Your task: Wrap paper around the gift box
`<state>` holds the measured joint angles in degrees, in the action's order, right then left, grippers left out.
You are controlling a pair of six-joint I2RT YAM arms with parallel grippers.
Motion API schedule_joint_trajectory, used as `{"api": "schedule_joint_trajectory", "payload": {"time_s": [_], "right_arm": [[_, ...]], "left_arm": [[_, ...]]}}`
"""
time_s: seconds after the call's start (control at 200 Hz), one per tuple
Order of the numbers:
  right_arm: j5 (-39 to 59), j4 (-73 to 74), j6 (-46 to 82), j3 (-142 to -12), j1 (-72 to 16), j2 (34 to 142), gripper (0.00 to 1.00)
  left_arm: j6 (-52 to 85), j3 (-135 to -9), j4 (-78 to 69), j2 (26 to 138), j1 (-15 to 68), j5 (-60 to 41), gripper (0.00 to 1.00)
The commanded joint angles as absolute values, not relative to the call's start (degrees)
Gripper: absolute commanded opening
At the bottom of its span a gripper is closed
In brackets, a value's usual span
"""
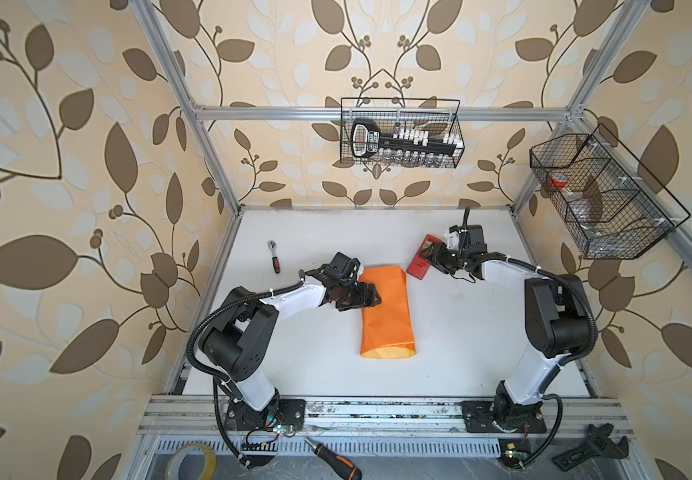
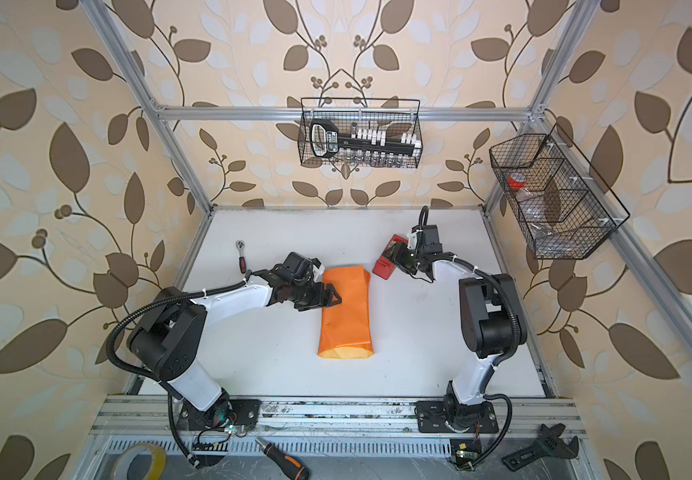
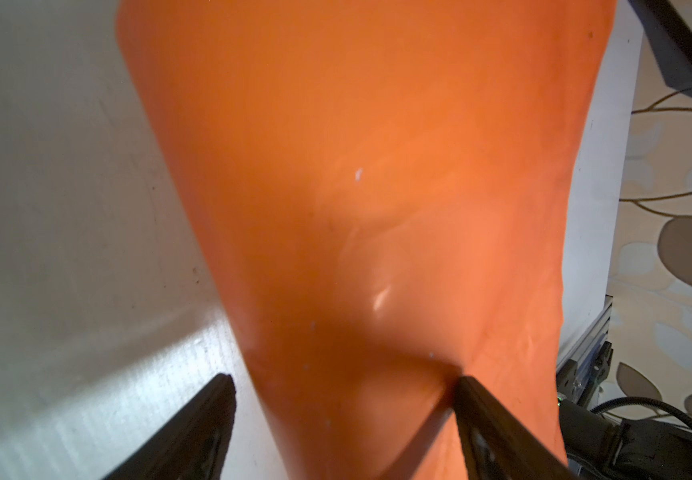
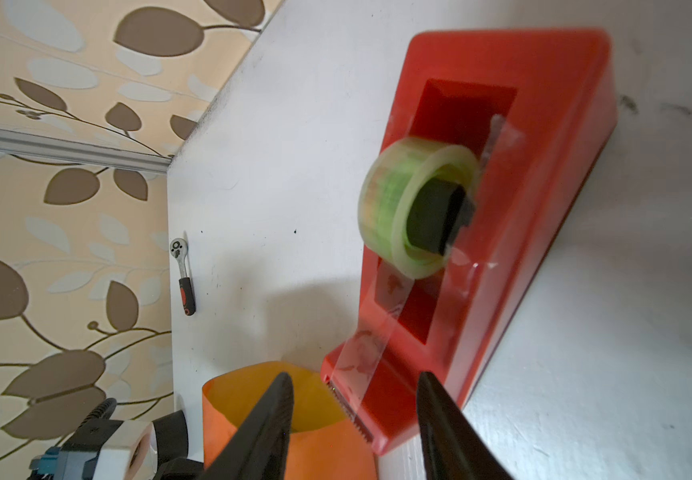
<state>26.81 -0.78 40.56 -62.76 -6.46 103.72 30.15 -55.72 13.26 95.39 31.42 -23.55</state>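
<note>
Two grippers are put to different jobs. The paper (image 1: 385, 311) is laid along the middle of the desk (image 1: 481, 353), folded over into a long orange sleeve with its pale inner face showing at the end nearer the front edge. The gift box is not seen anywhere; it is judged to be hidden inside the sleeve. The left gripper (image 1: 373, 296) is set on the sleeve's top near its back end, jaws held wide, one finger (image 3: 473, 399) pressed into the sheet, apparently so that the overlap is kept from springing open. The tape dispenser (image 1: 417, 266) is stood toward the back right corner, just beside the sleeve's far end, within easy reach. The right gripper (image 4: 352, 376) is placed at its cutter, jaws apart on either side of the loose clear tape (image 4: 371, 349), nothing gripped yet; a strip is probably wanted to seal the seam.
</note>
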Motion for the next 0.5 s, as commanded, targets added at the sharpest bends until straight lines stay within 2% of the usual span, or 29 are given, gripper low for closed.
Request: {"api": "schedule_joint_trajectory", "payload": {"time_s": [0.0,0.495], "right_arm": [[28.82,1.4,42.18,-64.26,-6.66,105.26,0.48],[27.86,5.77,47.13,-61.56,-8.11,108.46,0.36]], "left_arm": [[28.08,-53.54,20.06,96.71,31.14,-18.13,0.84],[28.08,-53.57,20.01,96.68,31.12,-17.93,0.83]]}}
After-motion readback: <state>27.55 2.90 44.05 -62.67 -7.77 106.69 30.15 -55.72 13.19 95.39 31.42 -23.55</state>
